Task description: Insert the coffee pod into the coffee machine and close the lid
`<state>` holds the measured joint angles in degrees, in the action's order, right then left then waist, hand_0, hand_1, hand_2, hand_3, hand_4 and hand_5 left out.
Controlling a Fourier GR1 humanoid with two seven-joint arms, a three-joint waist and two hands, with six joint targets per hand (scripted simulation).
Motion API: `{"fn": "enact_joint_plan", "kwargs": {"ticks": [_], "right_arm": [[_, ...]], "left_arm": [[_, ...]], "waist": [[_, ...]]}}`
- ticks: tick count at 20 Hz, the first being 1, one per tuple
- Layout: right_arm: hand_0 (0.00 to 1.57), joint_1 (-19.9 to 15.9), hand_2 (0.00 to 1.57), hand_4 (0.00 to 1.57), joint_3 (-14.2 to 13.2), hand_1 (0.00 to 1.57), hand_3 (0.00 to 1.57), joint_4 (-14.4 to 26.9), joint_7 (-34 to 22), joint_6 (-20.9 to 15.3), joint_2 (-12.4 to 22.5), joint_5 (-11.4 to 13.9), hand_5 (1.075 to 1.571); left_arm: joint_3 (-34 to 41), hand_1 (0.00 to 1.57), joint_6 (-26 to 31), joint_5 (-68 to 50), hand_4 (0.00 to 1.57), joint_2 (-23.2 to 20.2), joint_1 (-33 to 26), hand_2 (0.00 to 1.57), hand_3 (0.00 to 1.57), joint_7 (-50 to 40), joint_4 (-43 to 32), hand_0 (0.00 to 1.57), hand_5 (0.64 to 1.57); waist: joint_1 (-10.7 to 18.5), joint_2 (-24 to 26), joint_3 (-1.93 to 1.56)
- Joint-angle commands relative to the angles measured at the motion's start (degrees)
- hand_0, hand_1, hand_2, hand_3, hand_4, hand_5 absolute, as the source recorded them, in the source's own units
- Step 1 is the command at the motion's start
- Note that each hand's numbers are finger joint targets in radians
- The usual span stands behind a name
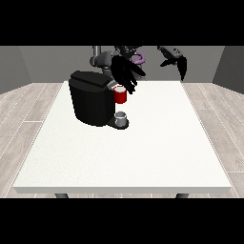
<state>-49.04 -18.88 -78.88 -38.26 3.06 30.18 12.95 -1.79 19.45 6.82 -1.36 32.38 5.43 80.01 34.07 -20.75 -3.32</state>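
The black coffee machine stands on the white table, left of its middle and towards the far side. A red thing at the machine shows at its right front. The hand at the view's left hovers just above that red thing, with its fingers stretched down and fanned out. A grey thing rests on the machine's low base; I cannot tell whether it is the pod. The hand at the view's right is raised above the table's far right edge, away from the machine, fingers hanging relaxed.
The robot's torso is behind the machine at the table's far edge. Wooden floor surrounds the table on all sides.
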Motion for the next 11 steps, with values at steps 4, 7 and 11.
{"fn": "enact_joint_plan", "kwargs": {"ticks": [4,7,11], "right_arm": [[0.00,-5.44,0.00,0.00,5.51,0.00,0.00,-6.82,16.35,-1.36,-11.21,-5.51,1.571],[0.00,-2.03,0.00,0.22,11.00,0.00,0.00,-10.92,19.96,-2.79,-16.89,-3.70,1.571],[0.00,5.85,0.00,0.26,17.04,0.00,0.00,-13.37,26.35,-1.59,-23.04,-4.26,1.571]], "left_arm": [[-0.70,0.00,0.34,-0.28,0.32,0.87,3.36,0.00,0.00,-2.55,0.20,0.00,1.571],[-1.37,0.00,0.03,0.73,0.26,0.74,-0.99,0.00,0.00,-0.97,-0.71,0.00,1.571],[2.83,0.00,-2.63,-0.03,0.27,-0.92,-4.84,0.00,0.00,0.87,-1.68,0.00,1.571]], "waist": [[3.78,-1.26,3.15],[1.31,2.63,3.29],[-6.56,5.28,3.30]]}}
